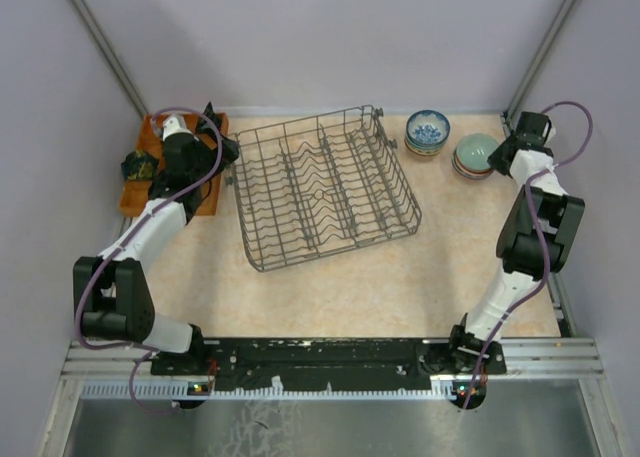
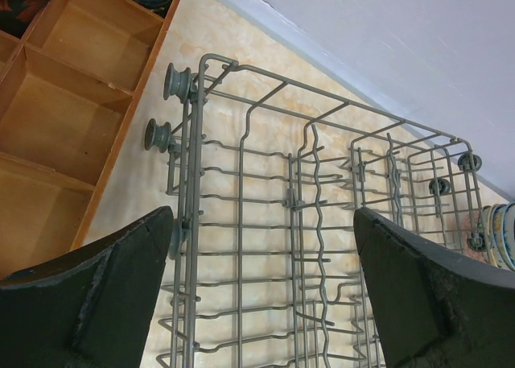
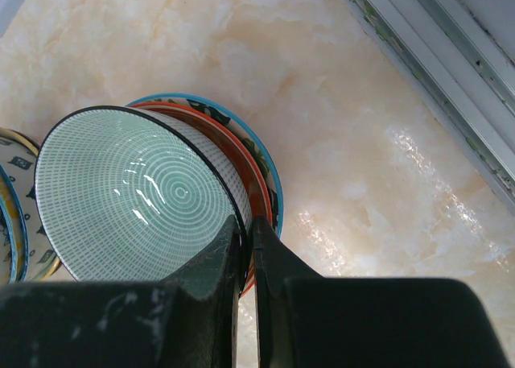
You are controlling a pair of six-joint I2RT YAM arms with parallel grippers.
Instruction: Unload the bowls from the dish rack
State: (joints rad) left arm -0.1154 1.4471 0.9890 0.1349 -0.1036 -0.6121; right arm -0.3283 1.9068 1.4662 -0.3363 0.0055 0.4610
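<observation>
Risk sits far right on the worktop (image 3: 362,142), where we see the right claw (image 3: 247,225) pinching the rim of the green bowl (image 3: 137,195) atop its stack (image 3: 262,175): retreating unreleased would topple it, while the left claw (image 2: 261,219) hangs spread over the rack (image 1: 325,192).

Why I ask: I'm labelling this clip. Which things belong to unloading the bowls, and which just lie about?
Job:
dish rack
pale green bowl
stacked bowls beneath it
blue-and-white bowl stack

Lying about:
orange tray
dark objects in it
</observation>
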